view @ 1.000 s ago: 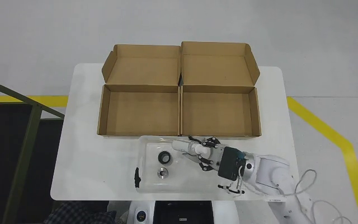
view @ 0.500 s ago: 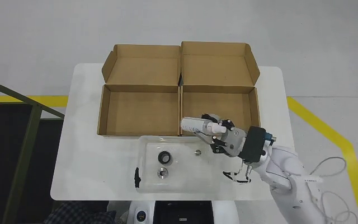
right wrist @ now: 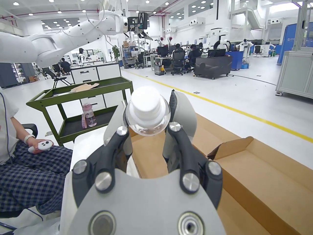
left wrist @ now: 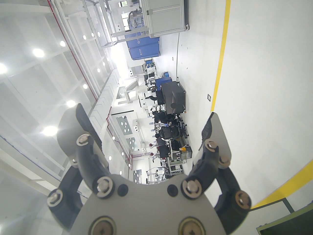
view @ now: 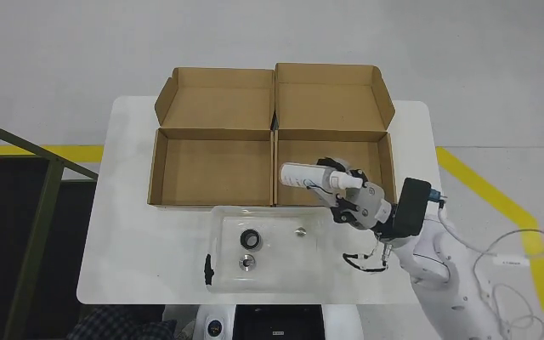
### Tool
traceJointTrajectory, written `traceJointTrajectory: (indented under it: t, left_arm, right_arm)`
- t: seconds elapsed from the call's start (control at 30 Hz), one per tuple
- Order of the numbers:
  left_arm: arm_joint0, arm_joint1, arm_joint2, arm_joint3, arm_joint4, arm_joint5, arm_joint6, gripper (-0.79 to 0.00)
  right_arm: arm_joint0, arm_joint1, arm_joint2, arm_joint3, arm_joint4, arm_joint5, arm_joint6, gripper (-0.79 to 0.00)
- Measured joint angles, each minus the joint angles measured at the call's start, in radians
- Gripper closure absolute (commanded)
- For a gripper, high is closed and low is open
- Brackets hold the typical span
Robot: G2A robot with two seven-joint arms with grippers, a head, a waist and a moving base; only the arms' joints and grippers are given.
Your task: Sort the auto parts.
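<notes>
The right tool [view: 338, 189] is clamped tight on a white bottle [view: 308, 176], near its cap end. The bottle lies flat. Its long side runs across the bench [view: 127, 255], from the tool toward the left box [view: 212, 170]. It hangs in the air over the right box [view: 378, 170], with its far end close to the wall the two boxes share. The box floor is right under it, so I think the next move is down, then let go. The left tool [left wrist: 146, 128] is up high with its fingers apart and holds nothing, so the right arm is the near one. Earlier the bottle was down in the clear tray [view: 223, 223]. Now it has gone up and over the box's front wall. A black ring [view: 249, 239] and a small metal bit [view: 299, 229] stay in the tray.
</notes>
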Motion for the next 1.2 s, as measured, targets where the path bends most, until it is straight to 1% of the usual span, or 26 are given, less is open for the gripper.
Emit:
traceJointTrajectory:
  t: [0.27,0.47,0.87,1.0,1.2]
  left_arm:
    - [0.000,0.000,0.000,0.000,0.000,0.000,0.000,-0.785]
    - [0.000,0.000,0.000,0.000,0.000,0.000,0.000,-0.785]
    - [0.000,0.000,0.000,0.000,0.000,0.000,0.000,-0.785]
    - [0.000,0.000,0.000,0.000,0.000,0.000,0.000,-0.785]
    - [0.000,0.000,0.000,0.000,0.000,0.000,0.000,-0.785]
  right_arm:
    - [0.022,-0.003,-0.015,0.003,-0.011,0.003,0.022,0.000]
    - [0.035,-0.004,-0.026,0.017,-0.061,0.035,0.074,0.000]
    - [0.100,-0.005,-0.057,0.077,-0.147,0.112,0.274,0.000]
    - [0.135,-0.007,-0.085,0.107,-0.182,0.127,0.341,0.000]
    - [0.196,-0.016,-0.142,0.176,-0.217,0.154,0.401,0.000]
